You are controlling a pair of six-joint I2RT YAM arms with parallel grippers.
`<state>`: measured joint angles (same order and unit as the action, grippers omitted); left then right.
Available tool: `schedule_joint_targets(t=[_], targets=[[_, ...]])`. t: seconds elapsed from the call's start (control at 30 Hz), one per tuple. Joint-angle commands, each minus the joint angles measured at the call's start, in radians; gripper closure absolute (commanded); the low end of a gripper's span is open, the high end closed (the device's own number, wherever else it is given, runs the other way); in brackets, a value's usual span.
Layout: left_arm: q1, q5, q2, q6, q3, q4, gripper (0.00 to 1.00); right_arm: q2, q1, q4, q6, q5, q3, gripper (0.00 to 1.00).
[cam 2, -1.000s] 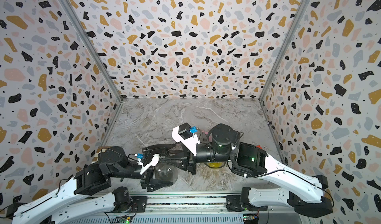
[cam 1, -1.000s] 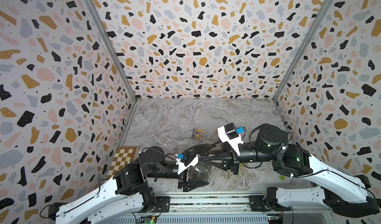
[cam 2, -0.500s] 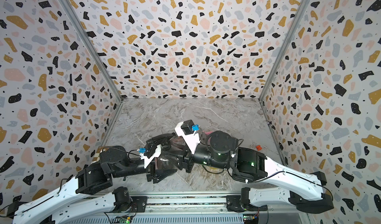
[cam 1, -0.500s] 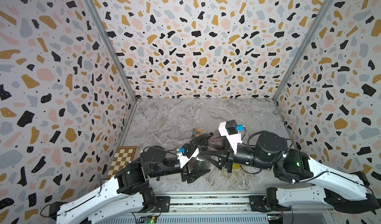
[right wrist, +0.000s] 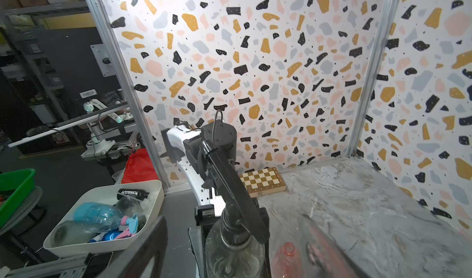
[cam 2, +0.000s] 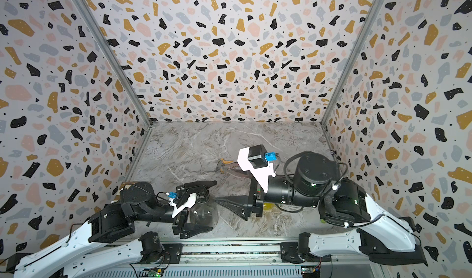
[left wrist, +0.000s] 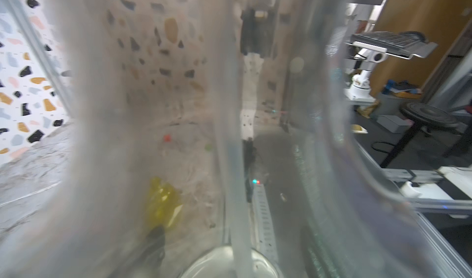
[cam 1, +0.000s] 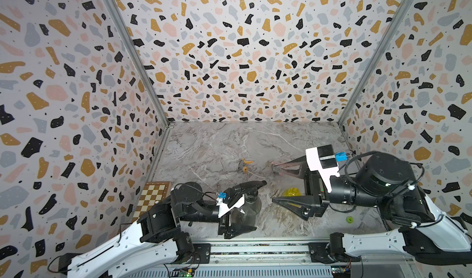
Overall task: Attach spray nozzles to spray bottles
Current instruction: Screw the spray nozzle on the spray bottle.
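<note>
My left gripper (cam 1: 236,212) is shut on the smoky grey spray bottle (cam 1: 251,212), holding it upright near the table's front edge. The black spray nozzle (cam 1: 251,186) sits on its neck, and its dip tube (left wrist: 237,161) runs down inside. My right gripper (cam 1: 279,184) stands open just right of the bottle, with nothing between its fingers. Beside it lies the yellow bottle (cam 1: 292,192). In the right wrist view the pink bottle (right wrist: 287,258) stands next to the smoky bottle (right wrist: 235,251). A grey-and-orange nozzle (cam 1: 245,165) lies loose farther back.
A folded chessboard (cam 1: 153,196) lies by the left wall. A small green piece (cam 1: 349,219) sits on the marble near the right arm. Outside the cell, a white bin (right wrist: 107,212) holds other bottles. Patterned walls close three sides.
My right gripper has opened and drawn back to the right, away from the black nozzle. The left gripper keeps its hold on the smoky bottle.
</note>
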<state>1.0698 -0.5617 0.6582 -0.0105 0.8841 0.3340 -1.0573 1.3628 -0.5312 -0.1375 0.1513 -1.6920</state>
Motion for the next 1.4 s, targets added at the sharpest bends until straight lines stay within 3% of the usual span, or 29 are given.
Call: schedule_joint_targets(t=[0.0,0.3,0.67,0.73,0.83,0.9,0.93,1.37], targets=[[-0.004,-0.093,0.007,0.015,0.039,-0.023,1.00,-0.079,0.000,-0.066,0.067,0.085,-0.063,0.21],[-0.004,-0.136,0.010,0.015,0.032,-0.027,1.00,-0.162,-0.001,-0.092,0.086,0.144,-0.126,0.35],[-0.004,-0.115,0.023,0.004,0.033,-0.040,0.98,-0.155,-0.002,-0.068,0.061,0.145,-0.087,0.76],[-0.004,-0.106,0.020,0.001,0.035,-0.041,0.80,-0.156,-0.003,-0.069,0.058,0.140,-0.084,0.85],[-0.003,-0.087,0.016,-0.007,0.036,-0.043,0.43,-0.155,-0.005,-0.062,0.050,0.130,-0.075,1.00],[-0.004,-0.060,0.012,-0.018,0.035,-0.042,0.23,-0.148,-0.005,-0.051,0.042,0.111,-0.058,1.00],[-0.004,-0.050,0.009,-0.022,0.035,-0.040,0.04,-0.142,-0.008,-0.044,0.038,0.106,-0.050,1.00],[-0.004,0.169,-0.050,-0.075,0.004,0.032,0.01,-0.052,-0.053,-0.028,-0.003,-0.145,0.096,1.00]])
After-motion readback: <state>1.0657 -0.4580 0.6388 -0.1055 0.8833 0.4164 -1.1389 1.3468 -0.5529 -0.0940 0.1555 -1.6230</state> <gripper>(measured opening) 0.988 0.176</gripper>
